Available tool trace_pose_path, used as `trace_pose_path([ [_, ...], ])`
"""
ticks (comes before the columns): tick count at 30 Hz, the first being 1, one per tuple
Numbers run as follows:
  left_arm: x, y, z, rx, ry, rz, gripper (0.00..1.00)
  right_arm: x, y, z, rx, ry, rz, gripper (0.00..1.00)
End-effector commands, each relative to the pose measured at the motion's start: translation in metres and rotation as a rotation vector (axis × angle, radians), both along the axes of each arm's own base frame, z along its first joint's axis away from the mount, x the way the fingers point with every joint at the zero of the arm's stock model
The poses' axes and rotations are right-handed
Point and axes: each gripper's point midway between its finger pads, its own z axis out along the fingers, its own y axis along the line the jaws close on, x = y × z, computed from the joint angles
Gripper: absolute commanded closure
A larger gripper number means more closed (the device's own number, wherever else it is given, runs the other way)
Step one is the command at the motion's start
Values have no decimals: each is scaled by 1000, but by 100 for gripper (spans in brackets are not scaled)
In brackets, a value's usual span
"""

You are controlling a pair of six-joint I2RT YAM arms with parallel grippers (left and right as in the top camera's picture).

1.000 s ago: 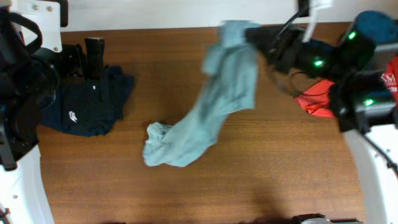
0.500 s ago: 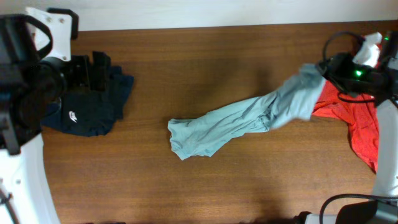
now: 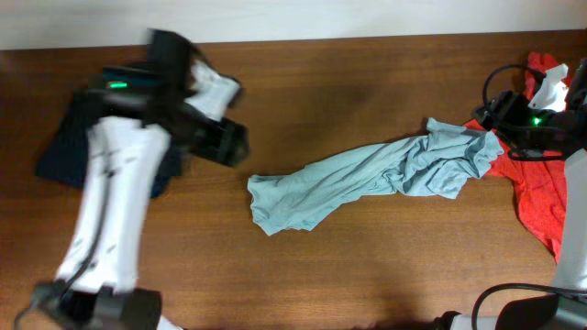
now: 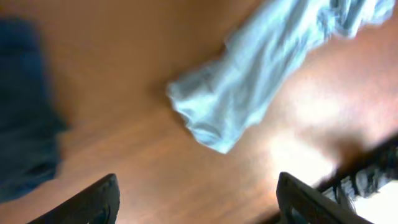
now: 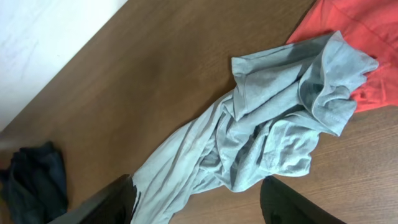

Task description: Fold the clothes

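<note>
The pale grey-blue T-shirt (image 3: 367, 179) lies stretched and rumpled across the table, its right end bunched against the red T-shirt (image 3: 534, 197). The left arm mostly covers the navy T-shirt (image 3: 57, 151) at far left. My left gripper (image 3: 229, 142) hovers open above bare wood, up-left of the pale shirt's left end (image 4: 239, 93); nothing is between its fingers (image 4: 93, 202). At the shirt's bunched end, my right gripper (image 3: 503, 117) stands open and apart from the cloth. In the right wrist view the pale shirt (image 5: 273, 124) lies beyond the open right gripper (image 5: 196, 208).
The wooden table (image 3: 367, 266) shows bare wood in front of the shirts. A white wall runs along the back edge (image 3: 321, 18). Cables and the right arm's base crowd the far right (image 3: 550, 101). The navy shirt (image 5: 34, 180) shows at the right wrist view's lower left.
The right gripper opened and let go of the pale shirt, whose raised end dropped into a heap beside the red shirt. The left arm swung from the navy shirt toward the middle.
</note>
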Motion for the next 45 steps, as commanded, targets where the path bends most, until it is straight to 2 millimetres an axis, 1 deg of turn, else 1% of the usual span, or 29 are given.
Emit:
trace_pose_path([
  [1, -16, -23, -51, 48, 95, -114, 19, -2, -3, 7, -34, -17, 8, 30],
  [2, -20, -28, -69, 79, 107, -139, 19, -2, -3, 7, -34, -17, 8, 29],
  [6, -35, -32, -122, 216, 120, -210, 18, -2, -3, 6, -33, -15, 7, 29],
  [7, -41, -36, -135, 231, 125, -234, 18, -2, -3, 5, -35, -13, 6, 28],
  [9, -51, -43, -153, 237, 132, -271, 19, -1, -4, 4, -33, -9, 5, 28],
  [11, -59, -45, -171, 265, 134, -296, 19, -1, -4, 2, -31, -4, 5, 28],
  [14, -68, -47, -185, 271, 143, -316, 24, 0, -4, 0, -29, 2, 5, 28],
  [16, -69, -48, -190, 270, 141, -320, 28, 0, -4, 0, -28, 2, 5, 28],
  [18, -67, -50, -194, 268, 136, -321, 35, 0, -4, 0, -28, 3, 5, 28],
  [21, -65, -51, -202, 272, 147, -322, 37, 0, -4, 0, -28, 3, 5, 28],
  [25, -68, -50, -221, 297, 193, -331, 39, -1, -4, -1, -26, 7, 5, 28],
  [26, -68, -49, -225, 308, 199, -331, 41, -1, -4, -1, -26, 7, 6, 28],
  [27, -68, -47, -231, 320, 210, -333, 49, -1, -4, -1, -26, 9, 5, 28],
  [28, -69, -47, -234, 327, 217, -334, 63, -1, -4, -1, -26, 9, 6, 28],
  [30, -68, -46, -236, 332, 217, -334, 79, -1, -4, -1, -25, 10, 5, 28],
  [31, -64, -45, -232, 347, 205, -322, 89, -1, -4, -1, -25, 10, 5, 28],
  [32, -60, -44, -228, 360, 196, -303, 94, -1, -4, -1, -25, 10, 5, 28],
  [34, -51, -43, -213, 381, 176, -279, 99, -2, -3, -2, -24, 12, 5, 28],
  [36, -42, -41, -192, 415, 149, -258, 99, -2, -3, -2, -23, 14, 6, 28],
  [39, -17, -23, -143, 531, 55, -168, 99, -3, -3, -2, -21, 20, 6, 28],
  [43, 27, 20, -64, 733, -179, 61, 99, -7, -1, -4, -31, 30, 32, 29],
  [45, 44, 31, -34, 754, -278, 133, 96, -8, -1, -5, -40, 32, 49, 29],
])
